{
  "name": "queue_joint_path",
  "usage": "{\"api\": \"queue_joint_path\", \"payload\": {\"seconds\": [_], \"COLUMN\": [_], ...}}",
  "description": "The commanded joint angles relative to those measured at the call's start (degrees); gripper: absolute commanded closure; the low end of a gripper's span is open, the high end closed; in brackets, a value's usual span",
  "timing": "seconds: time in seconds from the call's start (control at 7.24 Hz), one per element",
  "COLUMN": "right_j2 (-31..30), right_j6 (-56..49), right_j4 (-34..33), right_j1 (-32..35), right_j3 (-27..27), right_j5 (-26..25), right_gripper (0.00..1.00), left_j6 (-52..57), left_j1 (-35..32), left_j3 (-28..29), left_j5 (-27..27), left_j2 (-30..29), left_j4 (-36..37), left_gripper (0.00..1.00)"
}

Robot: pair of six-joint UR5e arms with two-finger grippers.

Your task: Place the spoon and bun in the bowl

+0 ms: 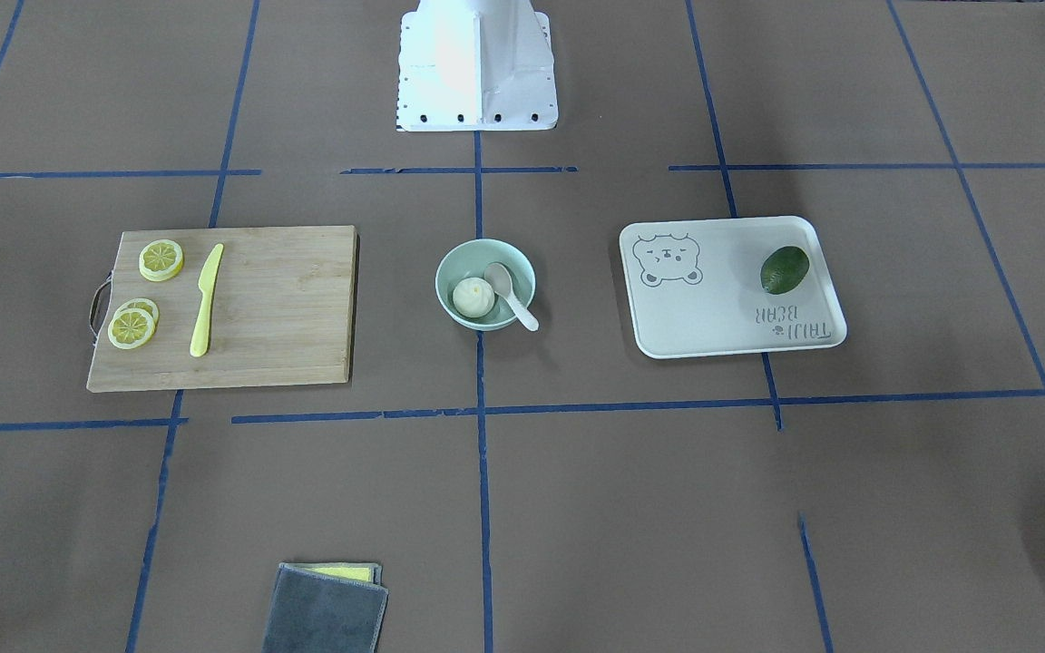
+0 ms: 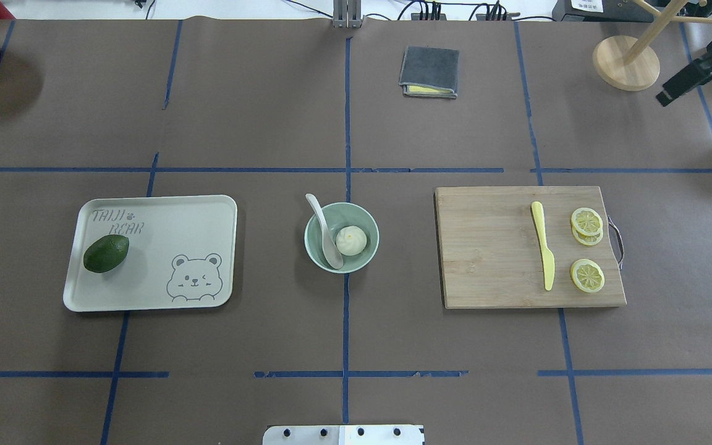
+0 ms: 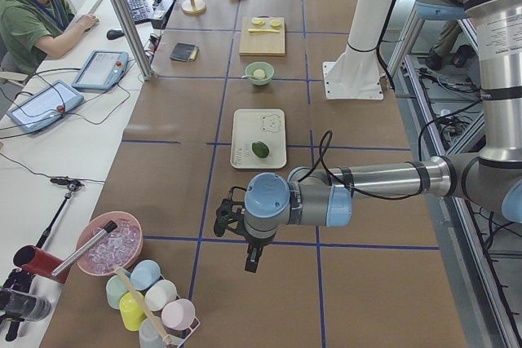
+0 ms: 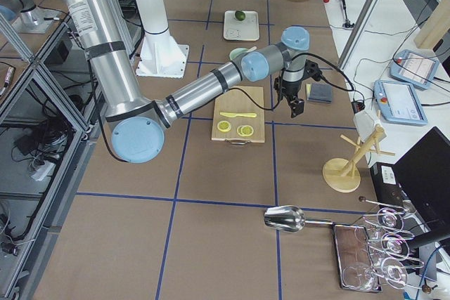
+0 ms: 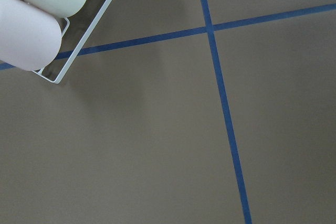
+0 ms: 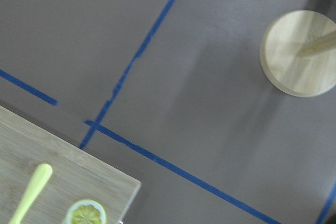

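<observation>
Inside bowl (image 2: 359, 217): bun (image 2: 351, 240), spoon (image 2: 324, 232) | handle over rim | left jaws, right jaws: open

Tray (image 2: 158, 216): off-white, bear drawing; a dark green avocado (image 2: 106, 253) at one end.
Cutting board (image 2: 486, 247): yellow knife (image 2: 543, 252) beside lemon slices (image 2: 587, 275) — two overlapping.
Cloth (image 2: 429, 71): grey, folded, well apart.
</observation>
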Motion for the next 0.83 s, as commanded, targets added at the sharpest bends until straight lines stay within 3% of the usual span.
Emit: {"api": "queue_joint_path", "payload": {"seconds": [0.0, 0.28, 0.69], "right_j2": [-7.7, -17.6, -22.7], "right_j6": [-10.8, -12.6, -12.7], "right_j4": [0.0, 0.8, 1.0], "right_j1": [7.9, 14.6, 15.4], "right_j3": [-1.5, -0.7, -0.4], "right_j5": [1.9, 6.2, 3.9], "right_gripper": [0.0, 0.0, 0.0], "left_j6": [-0.4, -2.2, -4.4], "left_j1": [1.7, 4.0, 4.1], "left_j3": [-0.7, -0.8, -2.2], "left_j5": [0.6, 3.2, 3.0], "left_j2": [-0.6, -0.7, -1.8], "left_j4": [0.1, 0.3, 5.8], "left_gripper": [0.0, 0.0, 0.0]}}
